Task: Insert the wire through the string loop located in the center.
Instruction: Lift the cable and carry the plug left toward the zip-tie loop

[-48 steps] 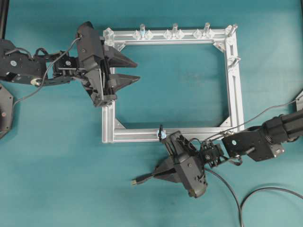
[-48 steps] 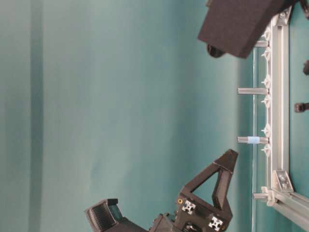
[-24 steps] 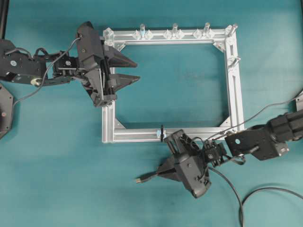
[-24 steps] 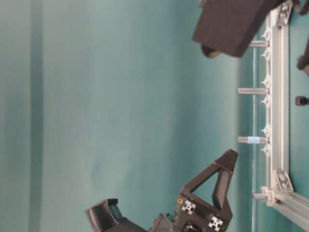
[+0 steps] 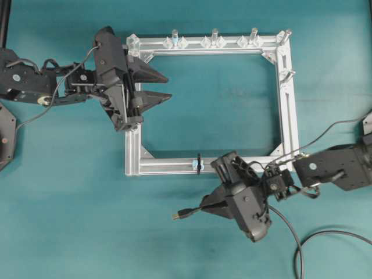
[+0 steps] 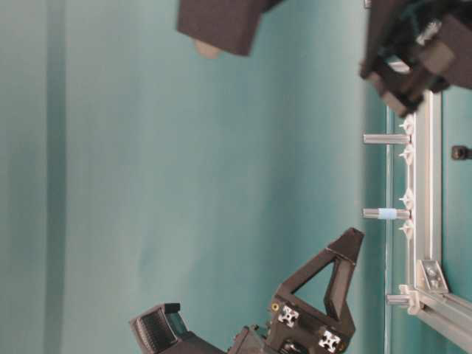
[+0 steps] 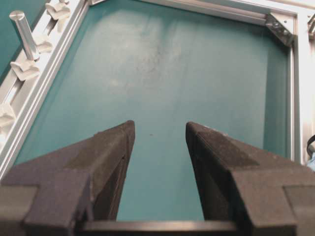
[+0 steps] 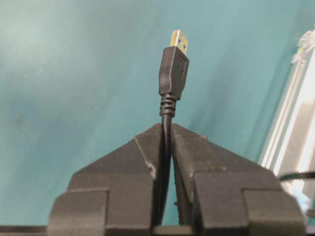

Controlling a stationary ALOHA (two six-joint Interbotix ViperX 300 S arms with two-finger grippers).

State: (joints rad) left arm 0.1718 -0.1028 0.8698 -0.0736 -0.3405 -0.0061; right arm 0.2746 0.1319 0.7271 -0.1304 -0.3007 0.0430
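Observation:
The wire's dark plug with its metallic tip points left, over the table in front of the frame's near rail. My right gripper is shut on the wire just behind the plug. The right wrist view shows the cable pinched between the fingers and the plug sticking out ahead of my right gripper. The string loop stands across the near rail by a pale-blue fitting, beyond and slightly right of the plug. My left gripper is open and empty over the frame's left rail, as the left wrist view also shows.
The silver frame carries clear pegs on its far rail and right rail. The wire's slack curls on the table at the bottom right. The right arm lies across the frame's near right corner.
My right gripper has moved to the right with the wire, and the plug has shifted right and a little nearer the rail. The left arm has not moved.

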